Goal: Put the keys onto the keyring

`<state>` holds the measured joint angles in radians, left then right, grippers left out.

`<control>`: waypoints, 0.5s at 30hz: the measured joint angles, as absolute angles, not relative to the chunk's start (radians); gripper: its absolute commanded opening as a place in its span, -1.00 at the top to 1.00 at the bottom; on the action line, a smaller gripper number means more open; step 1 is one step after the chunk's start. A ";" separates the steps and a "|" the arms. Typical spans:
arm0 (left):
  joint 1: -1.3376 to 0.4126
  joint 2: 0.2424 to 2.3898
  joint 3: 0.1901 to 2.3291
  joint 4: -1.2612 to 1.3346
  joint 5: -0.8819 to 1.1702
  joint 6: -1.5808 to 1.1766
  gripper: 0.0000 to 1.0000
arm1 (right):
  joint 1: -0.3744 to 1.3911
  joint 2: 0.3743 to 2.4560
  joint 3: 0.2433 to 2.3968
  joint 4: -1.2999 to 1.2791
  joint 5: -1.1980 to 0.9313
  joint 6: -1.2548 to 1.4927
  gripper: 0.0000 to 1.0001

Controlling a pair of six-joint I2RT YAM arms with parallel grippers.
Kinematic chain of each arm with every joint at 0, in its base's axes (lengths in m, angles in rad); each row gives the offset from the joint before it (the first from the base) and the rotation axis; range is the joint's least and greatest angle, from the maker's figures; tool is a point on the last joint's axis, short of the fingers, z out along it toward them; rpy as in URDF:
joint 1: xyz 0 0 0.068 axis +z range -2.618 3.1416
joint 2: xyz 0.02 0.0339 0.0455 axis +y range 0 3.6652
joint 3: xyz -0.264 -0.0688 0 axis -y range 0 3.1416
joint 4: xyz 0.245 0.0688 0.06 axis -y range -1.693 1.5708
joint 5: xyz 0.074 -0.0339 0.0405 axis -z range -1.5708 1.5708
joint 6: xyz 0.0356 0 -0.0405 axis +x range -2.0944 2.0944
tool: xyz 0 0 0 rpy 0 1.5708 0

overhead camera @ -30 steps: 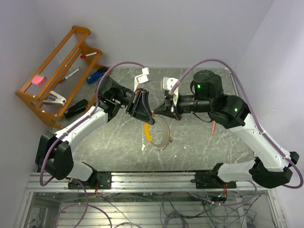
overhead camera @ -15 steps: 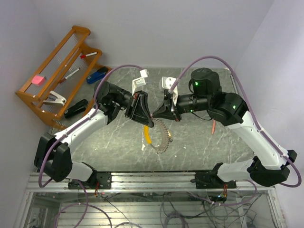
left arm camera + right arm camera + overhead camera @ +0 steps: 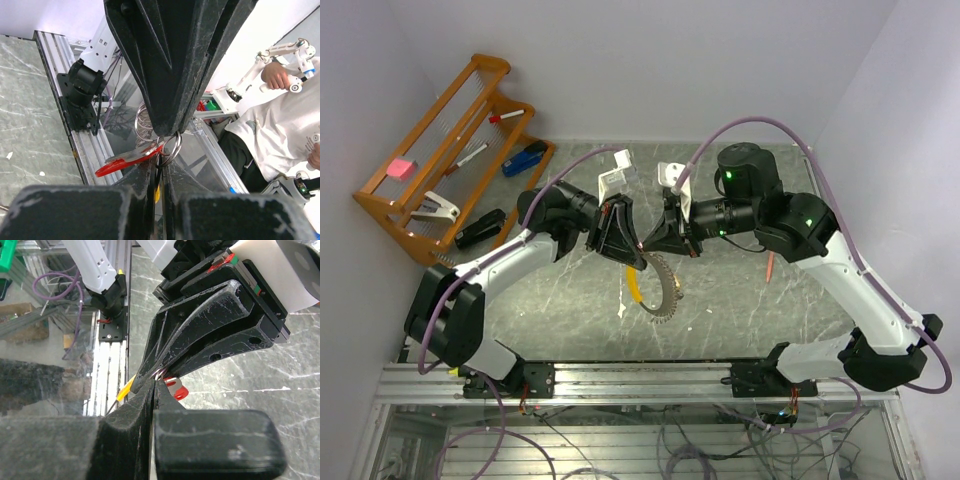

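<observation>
Above the middle of the table my left gripper (image 3: 641,259) and right gripper (image 3: 642,246) meet tip to tip, both shut. The keyring (image 3: 663,287), a silvery coiled ring with a yellow tag (image 3: 633,286), hangs below them. In the left wrist view my left gripper (image 3: 160,175) is shut on a thin part of the keyring, with coils (image 3: 144,122) behind. A small wire loop (image 3: 172,145) carries the red-headed key (image 3: 125,161), and the right gripper's tips press on it from above. In the right wrist view my right gripper (image 3: 154,382) pinches that loop, the red key head (image 3: 176,389) beside it.
A wooden rack (image 3: 438,150) at the back left holds a stapler, markers and a pink note. A black object (image 3: 480,228) lies by its foot. A thin red stick (image 3: 771,267) lies on the marble table inside the bend of the right arm. The aluminium rail (image 3: 620,376) runs along the near edge.
Both grippers have drifted slightly toward the near edge, still joined at the tips. The left arm's forearm has swung lower. The ring still hangs below them.
</observation>
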<state>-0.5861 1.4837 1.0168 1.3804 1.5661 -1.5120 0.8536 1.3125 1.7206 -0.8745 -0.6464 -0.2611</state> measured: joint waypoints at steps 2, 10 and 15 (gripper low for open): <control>-0.587 1.481 1.014 1.380 1.566 -1.508 0.86 | 0.852 1.314 1.721 -0.875 -0.649 -0.261 1.00; -0.587 1.448 0.990 1.364 1.566 -1.494 0.86 | 0.849 1.320 1.721 -0.871 -0.677 -0.242 1.00; -0.587 1.444 0.980 1.367 1.566 -1.497 0.86 | 0.839 1.333 1.725 -0.871 -0.704 -0.216 1.00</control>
